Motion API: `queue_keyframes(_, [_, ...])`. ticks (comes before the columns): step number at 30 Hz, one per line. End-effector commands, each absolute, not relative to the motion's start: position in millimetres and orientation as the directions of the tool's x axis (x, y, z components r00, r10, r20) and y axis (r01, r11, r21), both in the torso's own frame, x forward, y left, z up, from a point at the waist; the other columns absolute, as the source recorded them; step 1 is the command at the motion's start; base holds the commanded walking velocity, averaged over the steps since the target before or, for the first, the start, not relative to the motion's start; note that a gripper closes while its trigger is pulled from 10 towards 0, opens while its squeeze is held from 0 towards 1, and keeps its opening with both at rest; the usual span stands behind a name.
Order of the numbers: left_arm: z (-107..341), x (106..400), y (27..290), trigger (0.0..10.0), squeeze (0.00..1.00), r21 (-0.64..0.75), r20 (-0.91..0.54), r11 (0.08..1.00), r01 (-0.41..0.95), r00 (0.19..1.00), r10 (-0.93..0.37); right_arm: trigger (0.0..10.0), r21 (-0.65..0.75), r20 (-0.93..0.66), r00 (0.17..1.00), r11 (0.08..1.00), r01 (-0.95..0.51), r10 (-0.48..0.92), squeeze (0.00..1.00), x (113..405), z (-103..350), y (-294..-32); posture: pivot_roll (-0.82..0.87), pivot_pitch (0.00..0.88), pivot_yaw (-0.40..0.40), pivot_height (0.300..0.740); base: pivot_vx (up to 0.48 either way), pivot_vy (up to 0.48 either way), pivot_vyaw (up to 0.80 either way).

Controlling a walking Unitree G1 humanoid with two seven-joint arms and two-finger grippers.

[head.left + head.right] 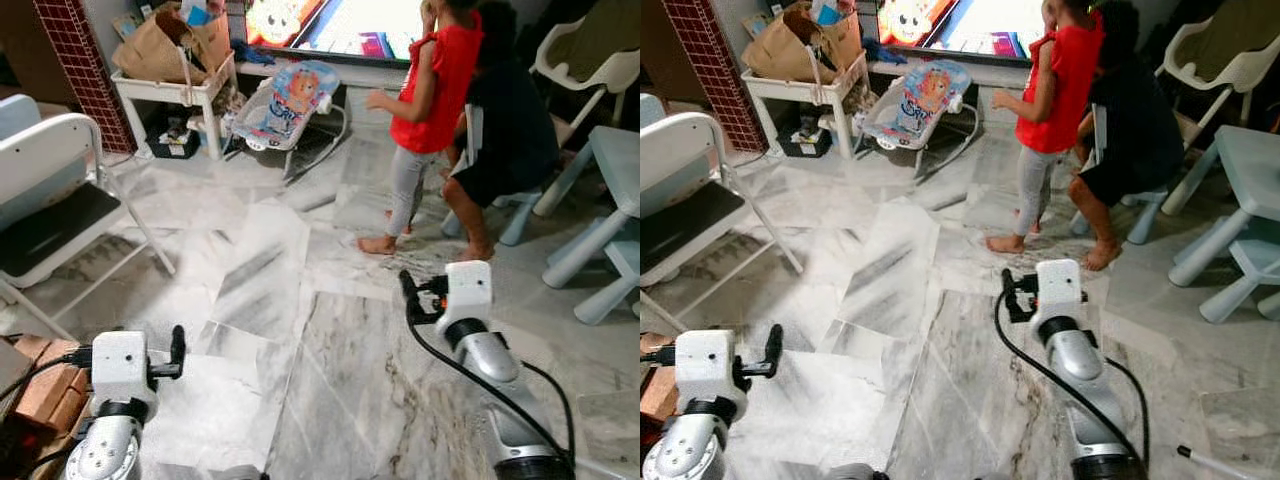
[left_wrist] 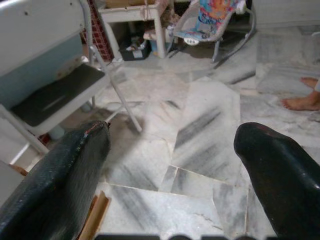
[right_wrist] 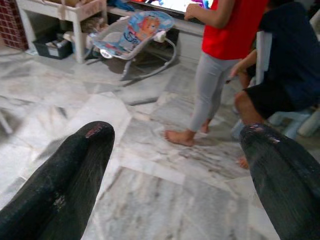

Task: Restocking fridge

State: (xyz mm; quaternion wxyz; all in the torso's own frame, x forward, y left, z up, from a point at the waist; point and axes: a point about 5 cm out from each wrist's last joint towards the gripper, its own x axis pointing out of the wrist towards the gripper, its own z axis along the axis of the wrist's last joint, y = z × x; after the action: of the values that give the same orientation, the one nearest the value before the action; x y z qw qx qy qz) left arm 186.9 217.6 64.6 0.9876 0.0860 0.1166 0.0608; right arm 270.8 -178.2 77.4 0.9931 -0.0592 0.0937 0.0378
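Observation:
My left gripper (image 1: 178, 338) is held low at the lower left over the marble floor (image 1: 300, 330). Its two black fingers (image 2: 75, 170) stand wide apart with only floor between them. My right gripper (image 1: 406, 282) is raised at the lower right, pointing toward two people. It is open too (image 3: 177, 135), with nothing held between its fingertips (image 3: 85, 155).
A person in a red top (image 1: 435, 90) stands ahead beside a crouching person in dark clothes (image 1: 510, 130). A baby bouncer (image 1: 290, 100), a white table with a paper bag (image 1: 175, 85) and a screen (image 1: 340, 25) line the back. A white chair (image 1: 50, 190) and bricks (image 1: 45, 385) are left; pale blue furniture (image 1: 610, 160) is right.

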Motion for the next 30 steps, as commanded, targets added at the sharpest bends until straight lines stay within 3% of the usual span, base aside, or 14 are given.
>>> queue_keyframes(1, [70.5, 190.5, 218.5, 10.0, 0.00, 0.209, -0.207, 0.974, -0.081, 0.970, 0.125, 10.0, -0.115, -0.179, 0.981, 0.989, -0.098, 0.077, 0.00, 274.3, 80.0, -175.1, 0.05, 0.000, -0.005, 0.740, 0.000, 0.000, 0.80])
queue_keyframes(7, [69.1, 192.0, 224.0, 10.0, 0.00, 0.184, -0.225, 0.976, -0.113, 0.962, 0.154, 10.0, -0.077, -0.202, 0.978, 0.995, -0.070, 0.054, 0.00, 274.7, 76.1, -172.3, 0.05, 0.000, -0.011, 0.740, 0.000, 0.000, 0.80])
queue_keyframes(11, [74.1, 201.3, 213.8, 10.0, 0.00, 0.199, -0.216, 0.978, -0.070, 0.970, 0.113, 10.0, -0.069, -0.196, 0.974, 0.989, -0.131, 0.115, 0.00, 274.9, 77.1, -160.6, 0.06, 0.000, -0.021, 0.740, 0.000, 0.000, 0.76])
queue_keyframes(16, [73.8, 205.1, 211.9, 10.0, 0.00, 0.208, -0.221, 0.975, -0.077, 0.967, 0.124, 10.0, -0.069, -0.237, 0.968, 0.993, -0.100, 0.081, 0.00, 279.8, 73.5, -162.1, 0.06, 0.000, -0.020, 0.740, 0.000, 0.154, 0.00])
queue_keyframes(26, [74.3, 209.9, 210.8, 10.0, 0.00, 0.225, -0.210, 0.971, -0.086, 0.968, 0.134, 10.0, 0.026, -0.270, 0.953, 0.990, -0.135, 0.137, 0.00, 278.8, 69.6, -155.0, 0.05, 0.000, -0.033, 0.740, 0.000, 0.452, 0.00])
queue_keyframes(30, [75.2, 213.5, 214.9, 10.0, 0.00, 0.237, -0.194, 0.966, -0.099, 0.970, 0.147, 10.0, -0.001, -0.266, 0.956, 0.992, -0.128, 0.123, 0.00, 281.3, 70.6, -157.2, 0.05, 0.000, -0.032, 0.740, 0.000, 0.455, 0.00])
